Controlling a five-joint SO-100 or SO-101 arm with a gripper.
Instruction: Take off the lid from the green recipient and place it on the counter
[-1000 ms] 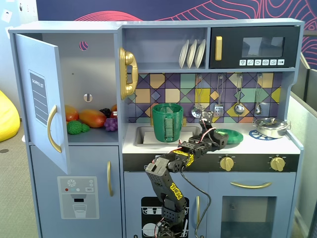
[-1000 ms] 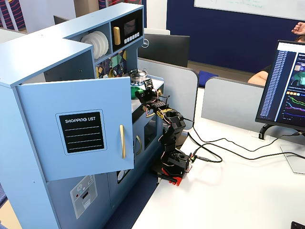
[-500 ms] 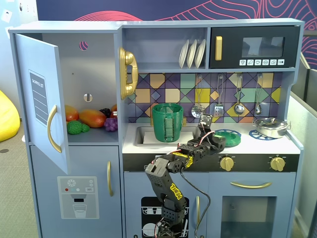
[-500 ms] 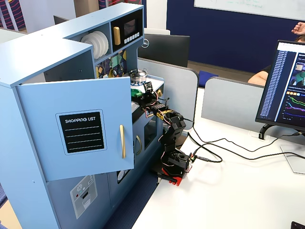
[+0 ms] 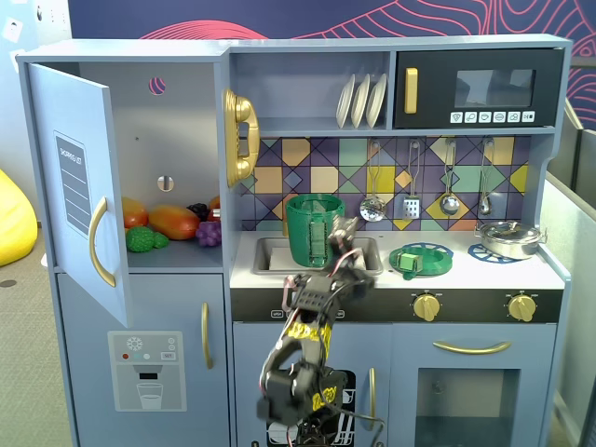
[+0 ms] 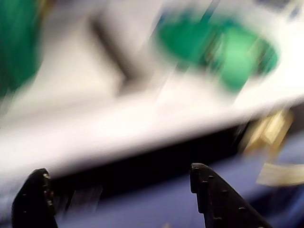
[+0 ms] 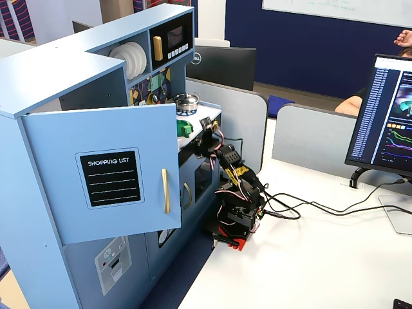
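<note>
I am looking at the toy kitchen [image 5: 298, 56] through a fixed view facing it; the green recipient [image 5: 315, 230] is standing upright in the sink [image 5: 270, 253], and its open rim is showing; the green lid [image 5: 421, 259] is lying flat on the white counter [image 5: 521, 272], to the right of the sink in this view and apart from the recipient; a silver pot [image 5: 509, 238] is sitting farther right on the same counter. The arm [image 5: 307, 345] is reaching up from below the counter edge, its wrist blurred in front of the sink. In the wrist view the gripper [image 6: 118, 194] is showing two dark fingers [image 6: 213, 199] spread well apart with nothing between them; the picture is smeared, yet I am making out the lid [image 6: 223, 50] as a green patch on the pale counter [image 6: 118, 123] ahead, and the recipient [image 6: 16, 42] as a green mass at the left edge. In a fixed view from the side, the arm [image 7: 233, 193] is standing on a white table [image 7: 309, 264] beside the kitchen; the cupboard door [image 7: 103, 174] is hanging open.
</note>
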